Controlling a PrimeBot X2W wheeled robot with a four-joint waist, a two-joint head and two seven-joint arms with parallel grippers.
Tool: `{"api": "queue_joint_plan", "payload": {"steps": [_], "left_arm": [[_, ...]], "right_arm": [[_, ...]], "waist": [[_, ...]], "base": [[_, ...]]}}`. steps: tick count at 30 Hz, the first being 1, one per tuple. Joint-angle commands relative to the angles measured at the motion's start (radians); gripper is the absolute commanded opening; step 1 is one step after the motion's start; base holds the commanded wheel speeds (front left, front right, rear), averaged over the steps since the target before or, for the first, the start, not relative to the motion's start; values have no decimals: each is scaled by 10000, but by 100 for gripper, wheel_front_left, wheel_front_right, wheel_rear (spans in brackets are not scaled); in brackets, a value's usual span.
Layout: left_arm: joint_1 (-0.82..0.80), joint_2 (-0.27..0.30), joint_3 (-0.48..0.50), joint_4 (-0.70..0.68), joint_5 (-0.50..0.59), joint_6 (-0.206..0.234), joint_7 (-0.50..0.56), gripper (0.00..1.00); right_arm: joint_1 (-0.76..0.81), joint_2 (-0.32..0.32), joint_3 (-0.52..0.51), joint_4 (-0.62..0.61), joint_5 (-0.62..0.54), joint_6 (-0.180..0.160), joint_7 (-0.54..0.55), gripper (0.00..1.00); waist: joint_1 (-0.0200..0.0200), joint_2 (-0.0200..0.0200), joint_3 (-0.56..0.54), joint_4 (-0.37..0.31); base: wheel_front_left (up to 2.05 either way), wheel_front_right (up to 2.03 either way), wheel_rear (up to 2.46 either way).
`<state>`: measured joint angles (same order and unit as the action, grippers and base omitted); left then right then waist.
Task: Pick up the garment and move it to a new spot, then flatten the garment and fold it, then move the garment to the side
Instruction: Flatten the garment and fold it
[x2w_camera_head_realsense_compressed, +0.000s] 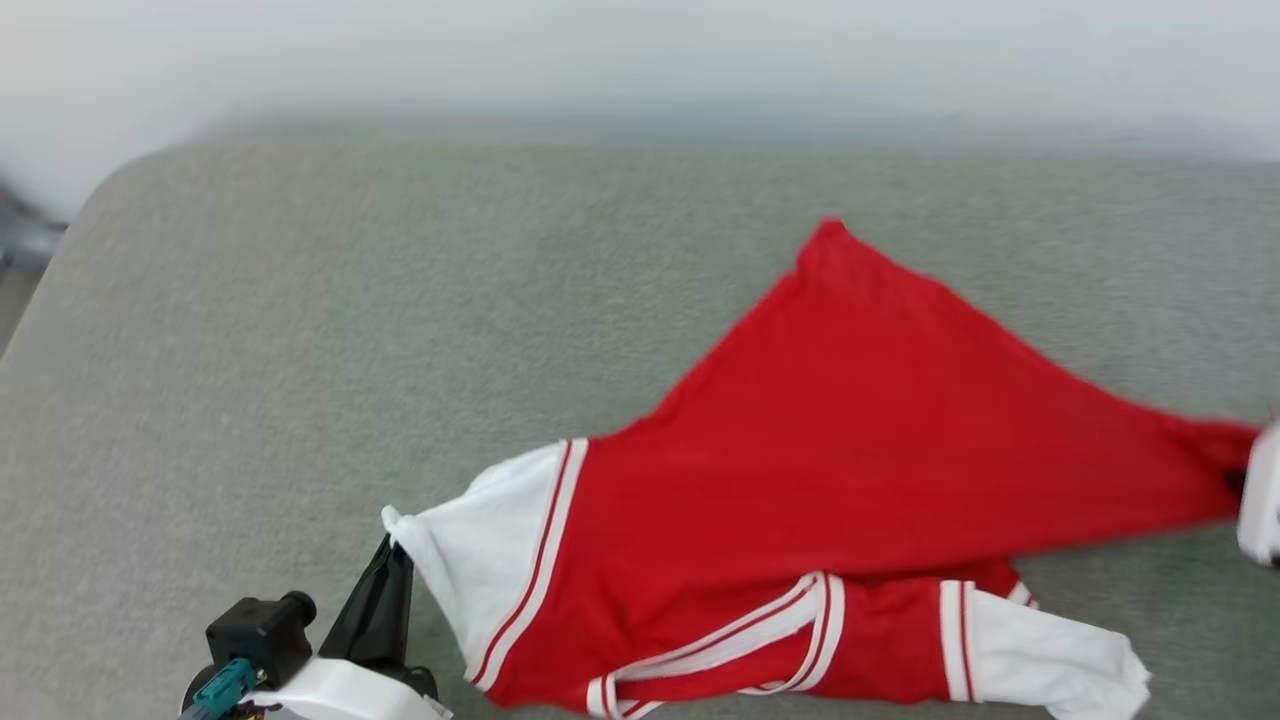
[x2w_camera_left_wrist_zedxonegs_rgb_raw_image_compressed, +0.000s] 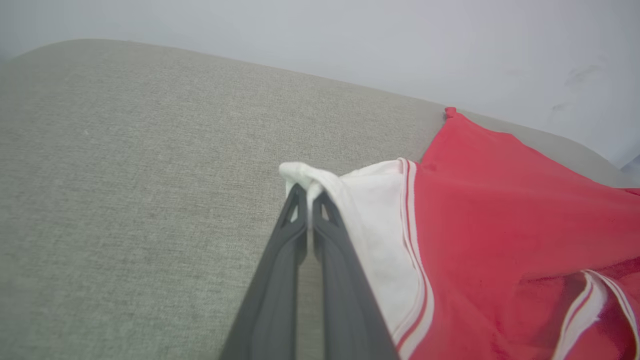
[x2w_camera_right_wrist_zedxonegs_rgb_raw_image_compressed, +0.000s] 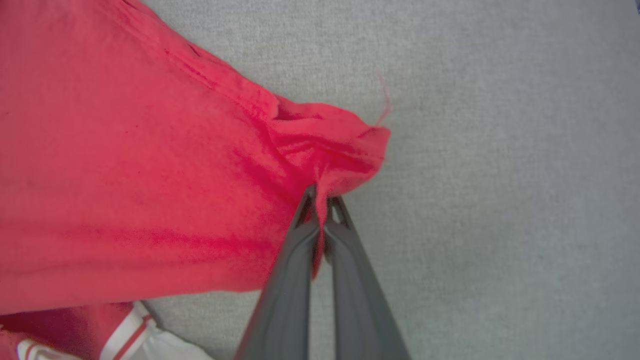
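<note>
Closest to the lens, the left gripper (x2w_camera_left_wrist_zedxonegs_rgb_raw_image_compressed: 307, 192) rises as two long, matte dark fingers with triangular cut-outs near the tips, pressed together on a puckered tip of white cloth. Beneath everything spreads the surface (x2w_camera_head_realsense_compressed: 300, 350), a grey-green fabric with a fine, faintly mottled weave and a rounded far-left corner. A pale, smooth wall (x2w_camera_head_realsense_compressed: 640, 60) stands behind it.

On the right half of that surface is the garment (x2w_camera_head_realsense_compressed: 850, 450), soft red knit pulled into a broad triangle. One corner points toward the far edge, one runs to the left gripper, and one runs to the right edge of the head view. The cloth is taut and nearly smooth between the two held ends, with slack folds along the near side.

One sleeve (x2w_camera_head_realsense_compressed: 490, 540) is white and edged by red-and-white striped trim (x2w_camera_head_realsense_compressed: 545, 540). A second white sleeve (x2w_camera_head_realsense_compressed: 1060, 655) lies crumpled at the near right, and a loop of trim (x2w_camera_head_realsense_compressed: 830, 610) curls between them.

The right gripper (x2w_camera_right_wrist_zedxonegs_rgb_raw_image_compressed: 322, 197) has its fingers closed on a bunched, creased red corner with a loose thread at the hem. The left arm reaches in low from the near left, its fingers angled up and to the right, with a black block (x2w_camera_head_realsense_compressed: 250, 640) carrying a teal connector on its wrist. A white casing (x2w_camera_head_realsense_compressed: 1262, 500) of the right arm sits at the right edge
</note>
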<state>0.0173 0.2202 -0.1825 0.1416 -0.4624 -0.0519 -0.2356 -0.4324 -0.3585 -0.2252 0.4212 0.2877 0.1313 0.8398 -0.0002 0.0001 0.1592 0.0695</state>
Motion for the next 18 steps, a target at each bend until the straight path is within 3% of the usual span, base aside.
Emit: {"api": "queue_joint_plan", "payload": {"steps": [1,9,13,18], "left_arm": [[143,75,66,-58,-55,69,34,0],[805,253,268,-67,-245,335,263,0],[1062,339,374,-55,-346,442,357,0],[1163,408,403,-155,-377,522,460,0]], "right_arm": [[692,43,-142,-505,62,-11,49,0],[4463,1352,-1548,-3551,309,-9,377,0],[5784,2260,-1986,-4477,247,-9,343,0],[6895,2932,-2247,-4897,308,-9,-2,0]], "waist": [[2,-1,-424,-432],[2,-1,-993,-983],[2,-1,-1188,-1184],[2,-1,-1160,-1276]], "base": [[0,0,0],[0,0,0],[0,0,0],[0,0,0]]}}
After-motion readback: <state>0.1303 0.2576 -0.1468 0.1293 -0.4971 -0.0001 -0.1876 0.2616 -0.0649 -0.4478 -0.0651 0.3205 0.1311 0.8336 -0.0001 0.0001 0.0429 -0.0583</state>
